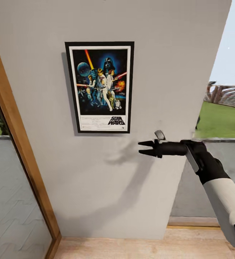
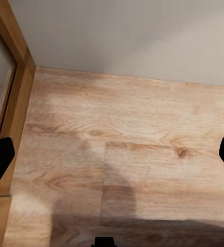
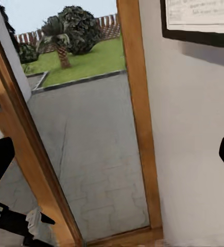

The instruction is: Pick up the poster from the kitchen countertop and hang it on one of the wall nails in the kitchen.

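Wooden door frame (image 1: 16, 144), left edge. Black-framed, white-bordered Star Wars poster (image 1: 100, 87), upper centre, flat on off-white wall (image 1: 95, 180). Right gripper (image 1: 143, 148), centre right, below the poster and apart from it: black fingers (image 1: 146, 143) parted, empty. Left gripper (image 2: 112, 159): fingers spread over the wooden floor (image 2: 142, 134).

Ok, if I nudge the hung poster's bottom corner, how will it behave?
The poster looks flat and framed, so probably stiff, not floppy. It sits flat against the wall, so it would likely swing or slide sideways. The open right gripper is below it, apart.
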### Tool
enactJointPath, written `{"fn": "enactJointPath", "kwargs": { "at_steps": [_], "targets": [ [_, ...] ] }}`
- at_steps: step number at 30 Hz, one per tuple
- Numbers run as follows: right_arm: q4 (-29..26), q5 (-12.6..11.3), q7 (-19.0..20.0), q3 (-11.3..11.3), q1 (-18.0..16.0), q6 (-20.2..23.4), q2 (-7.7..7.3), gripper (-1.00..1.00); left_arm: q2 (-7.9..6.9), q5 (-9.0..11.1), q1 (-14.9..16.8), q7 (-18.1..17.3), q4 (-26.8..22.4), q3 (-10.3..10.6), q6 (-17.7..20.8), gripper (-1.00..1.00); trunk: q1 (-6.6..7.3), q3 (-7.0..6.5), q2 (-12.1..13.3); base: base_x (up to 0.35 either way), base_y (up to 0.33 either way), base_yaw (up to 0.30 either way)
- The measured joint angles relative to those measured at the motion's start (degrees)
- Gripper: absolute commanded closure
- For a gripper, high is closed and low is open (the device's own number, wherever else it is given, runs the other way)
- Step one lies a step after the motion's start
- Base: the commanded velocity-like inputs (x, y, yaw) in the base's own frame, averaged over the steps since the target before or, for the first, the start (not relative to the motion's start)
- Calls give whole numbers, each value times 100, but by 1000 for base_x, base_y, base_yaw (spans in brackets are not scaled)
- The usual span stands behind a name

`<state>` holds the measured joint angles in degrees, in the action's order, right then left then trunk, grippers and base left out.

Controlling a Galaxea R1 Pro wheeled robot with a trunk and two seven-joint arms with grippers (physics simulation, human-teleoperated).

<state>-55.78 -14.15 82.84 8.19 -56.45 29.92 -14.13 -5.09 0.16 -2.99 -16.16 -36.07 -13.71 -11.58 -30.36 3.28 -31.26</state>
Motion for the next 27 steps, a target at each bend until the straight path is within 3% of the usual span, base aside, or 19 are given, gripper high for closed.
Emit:
{"fn": "enactJointPath", "kwargs": {
  "at_steps": [1,2,3,4,5,7,8,9,10,13,15,17,20,22,23,24,27],
  "targets": [
    [6,3,-3,-12,611,-63,-2,-100,-1,1,0,-1,-2,-3,1,-100,-2,3,5,0,0,0],
    [12,1,-5,-31,650,-114,-3,-100,-1,0,0,0,-1,-3,1,-100,-1,2,2,0,0,0],
    [668,9,-13,-349,926,-1088,-10,-100,-4,0,-2,-2,40,-1,0,-100,0,0,-1,0,0,0],
    [1022,14,-15,-373,1763,-1262,-12,-100,-2,1,1,-1,46,2,1,-100,-2,3,5,0,0,0],
    [1235,15,-16,-385,2167,-1405,-11,-100,-1,1,0,0,52,6,2,-100,-1,4,3,0,0,0],
    [1705,17,-20,-405,2119,-1711,-11,-100,1,1,0,5,65,17,4,-100,-1,3,3,0,0,0],
    [2389,12,-122,-430,2271,-2574,-9,-100,4,0,0,11,77,30,7,-100,0,1,1,0,0,0],
    [3521,11,-213,-424,2344,-2875,-19,-100,4,3,1,12,76,29,8,-100,-1,4,4,0,0,0],
    [4094,6,-317,-420,2355,-3089,-28,-100,5,4,0,13,77,27,9,-100,-1,4,3,0,0,0],
    [5180,-7,-743,-409,2483,-3548,-46,-100,5,4,-1,13,81,17,9,-100,-1,3,3,0,0,0],
    [5560,7,-1305,-375,2749,-3826,-47,-100,8,4,-1,18,85,10,10,-100,-1,4,2,0,0,0],
    [5731,15,-2179,-377,3152,-3976,-29,-100,12,2,1,26,95,1,9,-100,-1,3,2,0,0,0],
    [5780,18,-2791,-396,3348,-4007,-3,-100,13,-2,1,38,101,-8,9,-100,-1,2,2,0,0,0],
    [5812,20,-3712,-380,3567,-4015,54,-100,14,-5,0,128,122,-14,10,-100,-1,3,2,0,0,0],
    [5823,21,-4472,-376,3693,-4010,136,-100,14,-7,1,251,246,7,9,-100,-1,3,2,0,0,0],
    [5824,14,-4762,-389,3735,-4008,169,-100,14,-7,1,304,311,22,9,-100,-1,2,2,0,0,0],
    [5835,15,-6156,-388,3899,-3999,353,-100,17,-11,0,610,546,65,7,-100,-1,3,2,0,0,0]
  ]
}}
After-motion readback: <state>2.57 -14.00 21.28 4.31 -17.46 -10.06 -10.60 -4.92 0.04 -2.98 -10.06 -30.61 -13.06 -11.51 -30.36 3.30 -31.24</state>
